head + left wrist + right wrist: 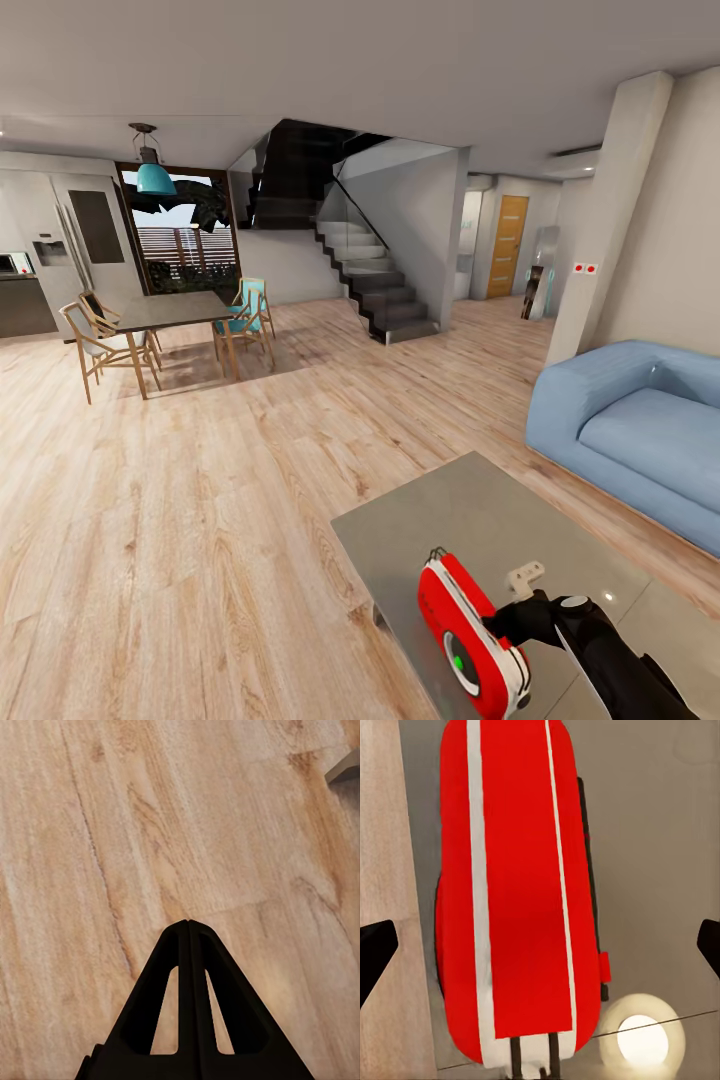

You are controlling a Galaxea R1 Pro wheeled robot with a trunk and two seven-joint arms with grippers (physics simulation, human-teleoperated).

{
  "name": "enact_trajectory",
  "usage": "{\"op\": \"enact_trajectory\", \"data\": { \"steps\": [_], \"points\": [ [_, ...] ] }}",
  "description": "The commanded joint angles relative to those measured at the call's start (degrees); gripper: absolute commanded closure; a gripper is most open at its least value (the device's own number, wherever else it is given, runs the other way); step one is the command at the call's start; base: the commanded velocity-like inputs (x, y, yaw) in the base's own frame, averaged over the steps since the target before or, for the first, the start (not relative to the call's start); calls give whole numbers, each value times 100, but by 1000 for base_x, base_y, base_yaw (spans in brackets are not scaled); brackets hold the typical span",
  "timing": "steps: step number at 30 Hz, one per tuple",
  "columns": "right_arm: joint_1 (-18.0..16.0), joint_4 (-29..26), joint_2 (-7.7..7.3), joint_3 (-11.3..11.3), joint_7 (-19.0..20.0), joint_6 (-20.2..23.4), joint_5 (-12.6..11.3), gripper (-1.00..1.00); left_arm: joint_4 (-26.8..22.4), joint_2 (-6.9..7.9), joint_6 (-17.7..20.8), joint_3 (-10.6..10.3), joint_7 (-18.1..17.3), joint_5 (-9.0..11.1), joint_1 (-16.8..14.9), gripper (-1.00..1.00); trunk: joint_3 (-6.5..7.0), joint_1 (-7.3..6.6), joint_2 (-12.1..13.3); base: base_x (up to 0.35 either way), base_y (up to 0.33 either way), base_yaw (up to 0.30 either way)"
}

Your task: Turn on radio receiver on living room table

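The radio receiver (472, 636) is standing upright on the table (480, 500), near the table's left edge, and every other place here is given from it. Its round dial face, with a green centre, is turning toward the plank floor (200, 520) side, and the right gripper (515, 615) is above the radio, over its narrow red-and-white top, probably because the arm is reaching across the glossy grey top. In the right wrist view the radio (521, 892) is lying straight ahead between the two black fingertips (375, 952), which are spread wide at the frame's edges, well clear of its sides; I judge this wide stance is being kept so the fingers can straddle the body or press a control rather than grip anything yet. A bright round reflection (641, 1041) is glowing on the table just beside the radio's base. The left gripper (187, 926) is hanging over bare floor, away from the radio, with its fingers pressed together and holding nothing, apparently parked out of the way. Beyond the radio, the light blue sofa (640, 430) is sitting past the table's far side, and the dining table (170, 312) with its chairs is standing well apart across the living room (300, 400)
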Motion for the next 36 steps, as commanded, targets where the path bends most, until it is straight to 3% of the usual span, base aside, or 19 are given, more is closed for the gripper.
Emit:
{"op": "enact_trajectory", "data": {
  "steps": [1,14,36],
  "points": [
    [0,0,0,0,-1,0,1,-100,2,6,-2,0,-4,-1,1,100,0,0,0,0,0,0],
    [0,0,1,0,-1,0,2,-100,9,61,-5,3,-2,-19,2,100,0,0,0,0,0,0],
    [0,0,1,0,-1,0,2,-100,16,103,4,-14,-14,-29,-1,100,395,-483,882,0,0,0]
  ]
}}
